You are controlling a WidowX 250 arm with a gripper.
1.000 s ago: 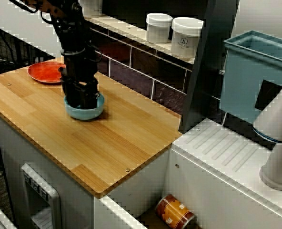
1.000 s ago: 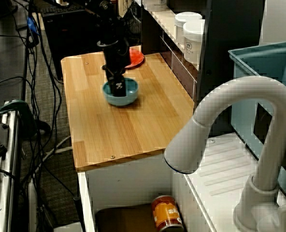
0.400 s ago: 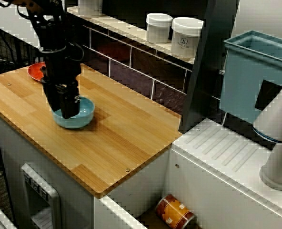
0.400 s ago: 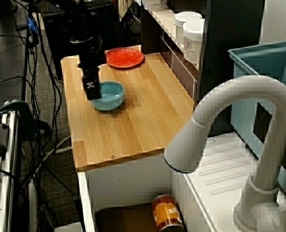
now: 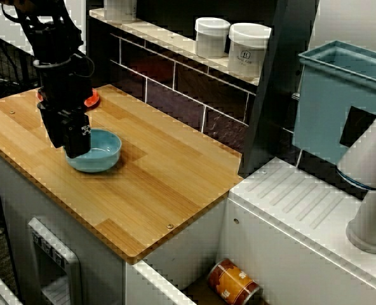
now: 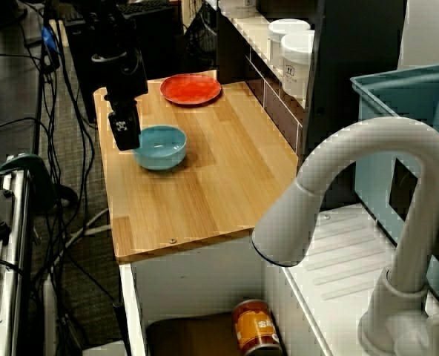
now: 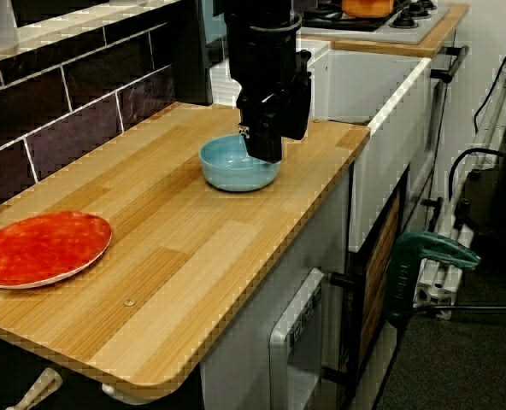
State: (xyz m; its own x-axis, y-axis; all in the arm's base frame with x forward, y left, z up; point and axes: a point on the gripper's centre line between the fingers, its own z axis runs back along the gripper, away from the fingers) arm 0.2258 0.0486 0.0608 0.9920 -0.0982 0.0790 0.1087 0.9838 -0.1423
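Observation:
A light blue bowl (image 5: 100, 152) (image 6: 162, 147) (image 7: 232, 171) sits upright on the wooden counter (image 5: 169, 184). My black gripper (image 5: 77, 149) (image 6: 124, 141) (image 7: 263, 154) points straight down at the bowl's rim, on the side nearest the counter's front edge. In the view over the faucet its tip is just left of the bowl and slightly above the wood. The fingers are dark against the dark body, so their spacing and any hold on the rim cannot be read. A red plate (image 6: 191, 88) (image 7: 41, 248) lies flat at the counter's far end, apart from the bowl.
Two white jars (image 5: 212, 37) (image 5: 248, 49) stand on the tiled ledge behind the counter. A teal bin (image 5: 340, 95) and a white faucet (image 6: 353, 193) are past the counter's right end. An orange can (image 5: 234, 283) lies low beside the cabinet. Cables hang by the counter's front (image 6: 64, 111).
The gripper moved from the bowl's middle toward the counter's front edge and the plate end. The bowl slid the same way at first, then barely moved while the gripper kept going.

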